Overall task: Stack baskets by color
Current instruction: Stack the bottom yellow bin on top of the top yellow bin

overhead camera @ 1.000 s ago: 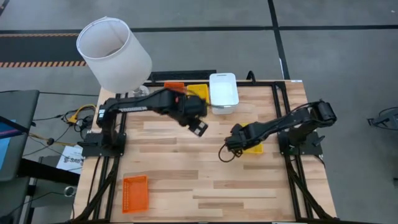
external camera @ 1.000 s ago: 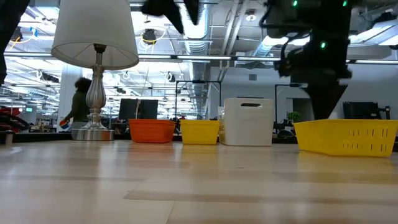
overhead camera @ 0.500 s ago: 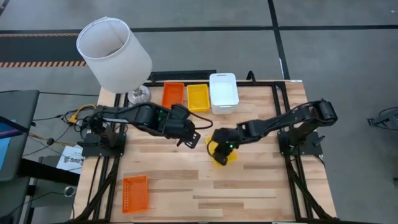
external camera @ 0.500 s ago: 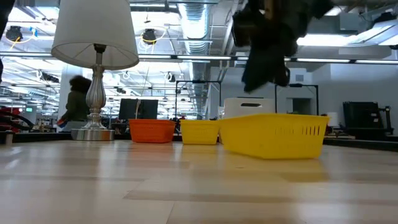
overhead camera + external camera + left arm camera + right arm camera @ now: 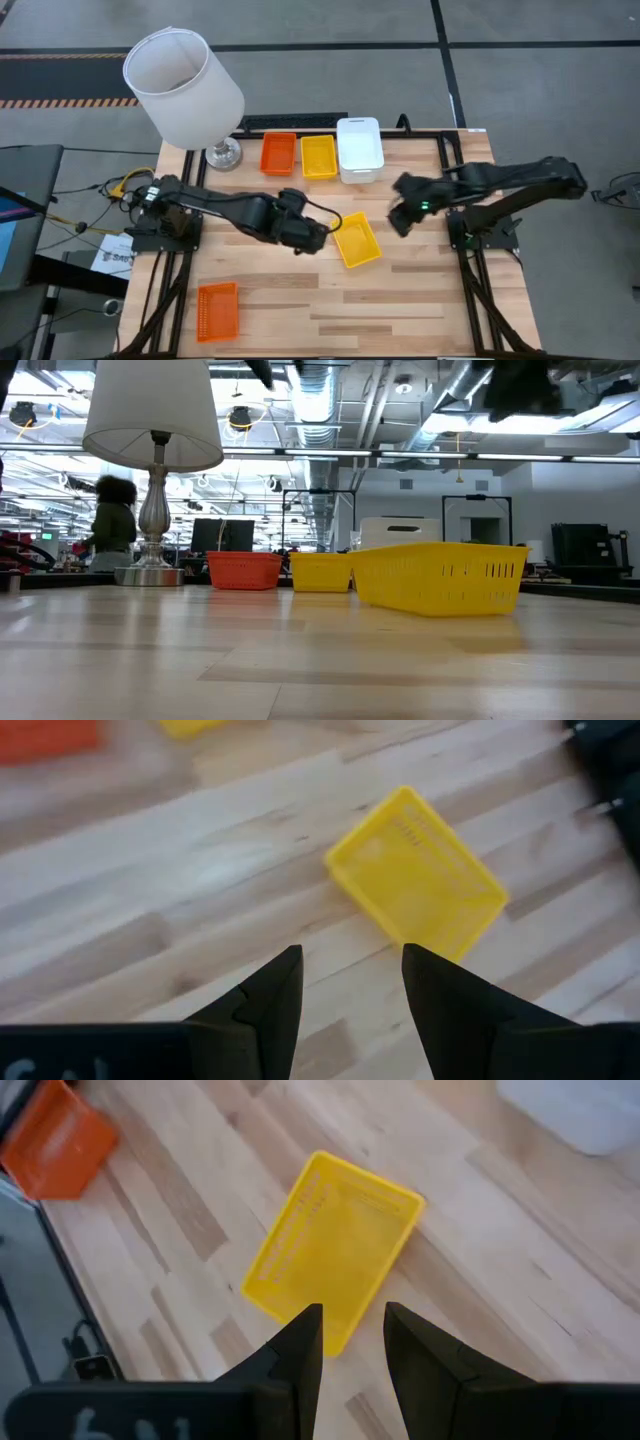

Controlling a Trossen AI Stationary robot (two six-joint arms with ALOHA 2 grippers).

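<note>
A yellow basket (image 5: pixel 357 241) rests flat on its bottom at the table's middle, skewed to the table's edges; it also shows in the low view (image 5: pixel 440 575). My left gripper (image 5: pixel 348 952) hovers open just left of it (image 5: pixel 318 243), touching nothing. My right gripper (image 5: pixel 348 1308) hangs above and to the right of the basket (image 5: pixel 398 222), with a narrow gap between its fingers and nothing in it. At the far edge an orange basket (image 5: pixel 279 153), a yellow basket (image 5: pixel 319 157) and a white basket (image 5: pixel 359 148) stand in a row. Another orange basket (image 5: pixel 218 310) lies near the front left corner.
A lamp with a big white shade (image 5: pixel 183 85) stands at the far left corner on its metal foot (image 5: pixel 222 154). Bare wood lies between the middle basket and the near edge. A person (image 5: pixel 112 525) moves in the room behind the table.
My right gripper slid the yellow basket along the table from the right side toward the middle, then rose off it and drew back toward the right edge; the basket stays flat where it was left. My left gripper came from the far row toward the basket, rolling.
</note>
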